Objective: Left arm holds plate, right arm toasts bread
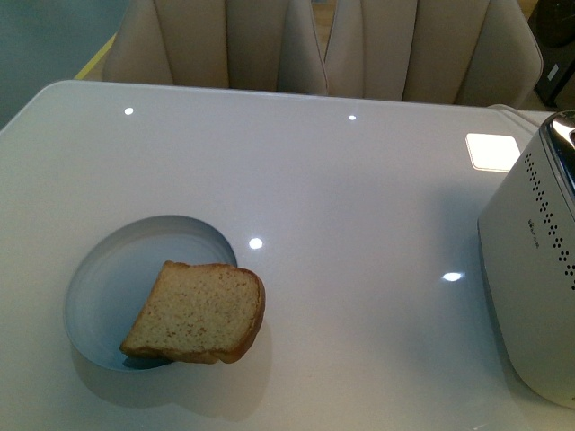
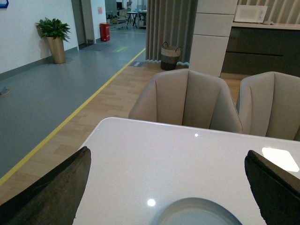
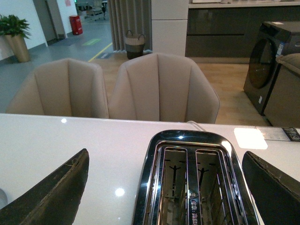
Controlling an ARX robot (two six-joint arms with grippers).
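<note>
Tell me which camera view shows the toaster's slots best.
The right wrist view. It looks down onto the toaster, so both slots and the chrome top around them show. The front view catches only the toaster's white perforated side at the right edge, slots hidden. The left wrist view shows none of it.

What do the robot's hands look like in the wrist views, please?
The left hand shows only two dark, near-black wedge-shaped fingers with a matte, slightly scuffed surface and pale worn edges. The right hand looks the same. No cables or markings are visible, and the front view shows neither arm.
</note>
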